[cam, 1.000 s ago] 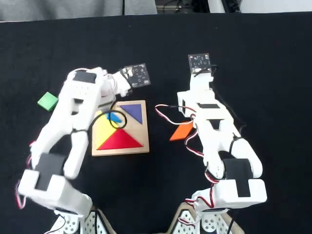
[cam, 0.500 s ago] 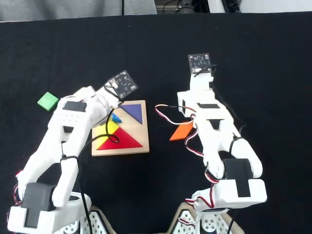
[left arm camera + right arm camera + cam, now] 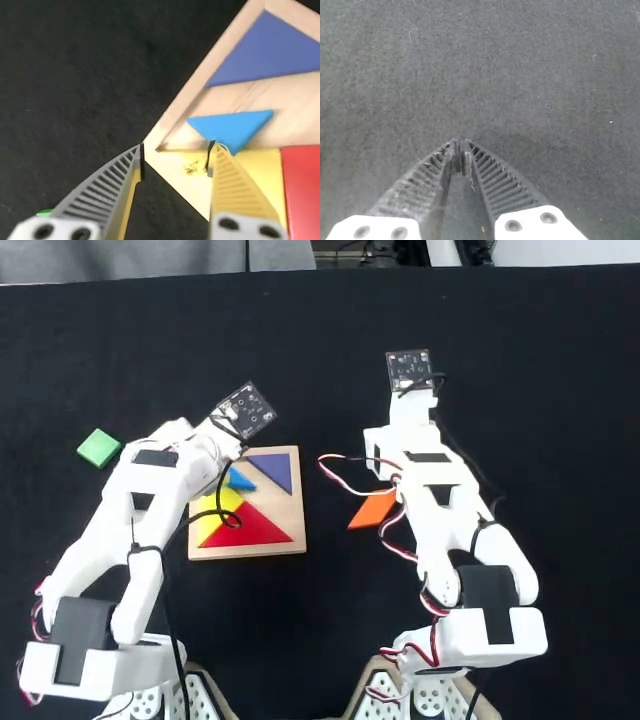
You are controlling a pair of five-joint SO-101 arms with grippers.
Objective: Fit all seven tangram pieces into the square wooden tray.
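The square wooden tray lies left of centre and holds a dark blue triangle, a small light blue triangle, a yellow piece and a red triangle. My left gripper is open astride the tray's far-left corner. One fingertip touches the light blue triangle, the other is outside the rim. An orange piece lies beside the right arm. A green square sits far left. My right gripper is shut over bare cloth.
Black cloth covers the whole table. The left arm leans over the tray's left side, and its cable crosses the yellow piece. Red and white wires loop out from the right arm toward the tray.
The left arm's wrist has swung left and lowered toward the tray's far-left corner, and its lower links have shifted. The light blue triangle has shifted slightly to the right; the right arm and the other pieces have stayed put.
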